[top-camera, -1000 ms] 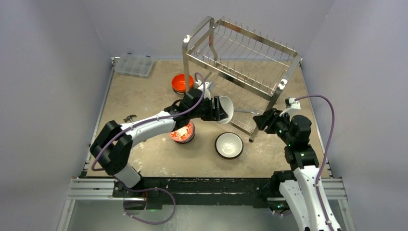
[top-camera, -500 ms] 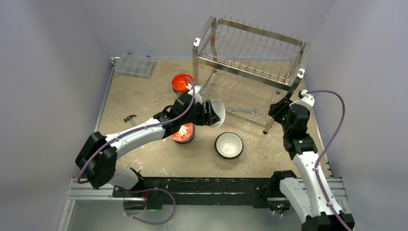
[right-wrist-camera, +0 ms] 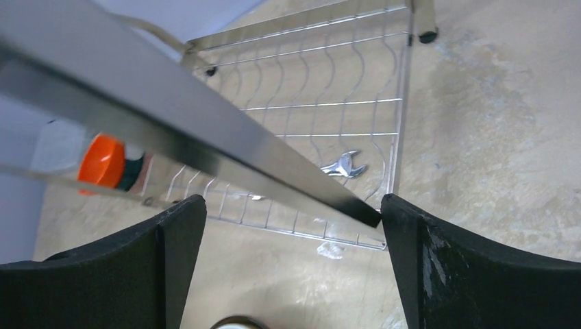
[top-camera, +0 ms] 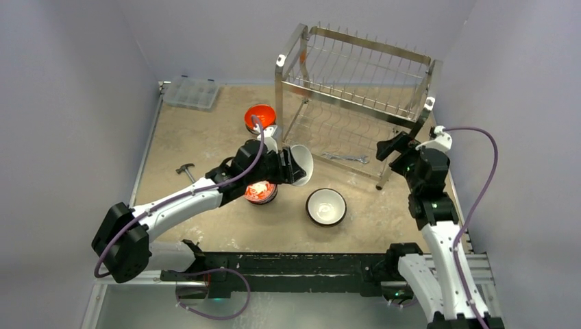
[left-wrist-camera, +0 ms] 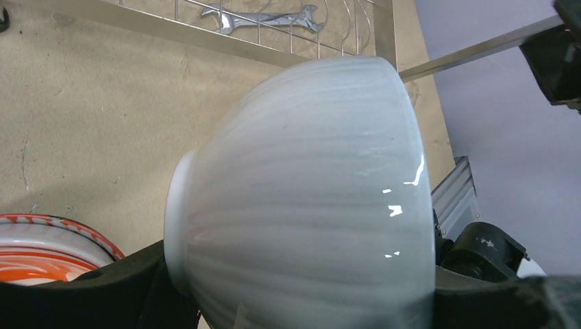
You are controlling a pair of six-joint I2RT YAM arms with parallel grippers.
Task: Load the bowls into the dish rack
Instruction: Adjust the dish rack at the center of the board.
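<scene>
The metal dish rack [top-camera: 356, 82] stands upright at the back right, with nothing in it. My left gripper [top-camera: 290, 168] is shut on a white ribbed bowl [top-camera: 302, 163], held on its side above the table just in front of the rack's left part; this bowl fills the left wrist view [left-wrist-camera: 301, 205]. A red-and-white patterned bowl [top-camera: 260, 192] sits under my left arm. An orange-red bowl [top-camera: 260, 115] sits further back. A white-inside dark-outside bowl [top-camera: 325, 206] sits in front. My right gripper [top-camera: 392, 147] is open by the rack's front right leg [right-wrist-camera: 205, 137].
A steel wrench [top-camera: 346, 158] lies on the table under the rack's lower tier. A clear plastic compartment box [top-camera: 192, 92] is at the back left corner. A small dark tool [top-camera: 185, 168] lies left of my left arm. Walls close in on both sides.
The rack has slid right and turned a little. My right gripper has moved right and back beside its leg. My left arm has drawn slightly left with the white bowl.
</scene>
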